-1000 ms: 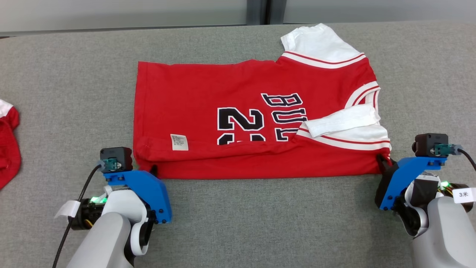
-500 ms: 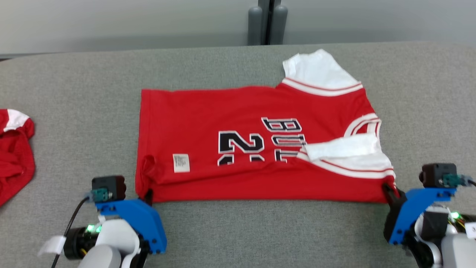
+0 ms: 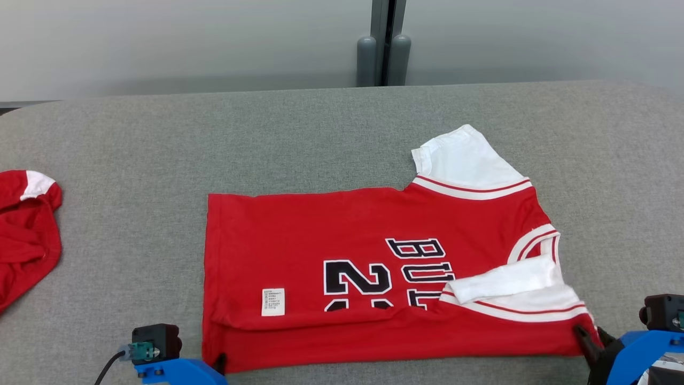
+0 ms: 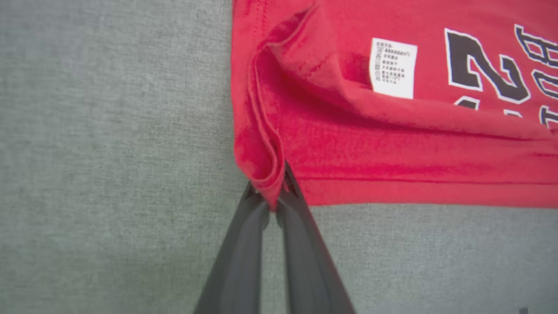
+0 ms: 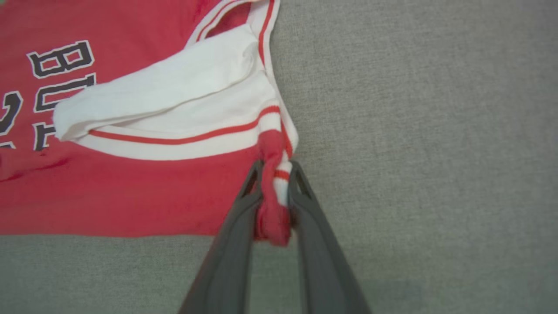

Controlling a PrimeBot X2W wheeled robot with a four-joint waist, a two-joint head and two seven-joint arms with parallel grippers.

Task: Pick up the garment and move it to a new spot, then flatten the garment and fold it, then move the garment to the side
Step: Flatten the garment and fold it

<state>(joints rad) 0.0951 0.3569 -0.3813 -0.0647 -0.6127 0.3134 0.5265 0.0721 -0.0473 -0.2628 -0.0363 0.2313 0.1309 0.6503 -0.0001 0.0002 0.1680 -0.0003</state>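
the red jersey (image 3: 374,278) lies flat on the grey worktop (image 3: 133,160), printed side up, toward the near edge and a little right of centre. its near long edge is turned up in a narrow fold. one white sleeve (image 3: 502,283) is tucked across the chest and the other sleeve (image 3: 470,160) sticks out on the far side. my left pincer (image 4: 272,196) is opening on the bunched hem corner, close to the white care label (image 4: 393,67). my right pincer (image 5: 275,174) is opening on the striped shoulder corner, with a wad of cloth between its fingers.

my worry is the left hold. it looks like a thin pinch right at the tip of the corner, so a firm tug could pull the cloth free. if one arm leads the other, the jersey will skew. the cover looks grippy, so dragging may rumple the underside, open the near fold or shake the tucked sleeve loose.

against the earlier frame, the head camera has tipped up, so more wall shows. even allowing for that, the jersey sits further from the far edge of the worktop, so i judge it was drawn toward me. the other red garment (image 3: 24,230) at the left has shifted far less in view.
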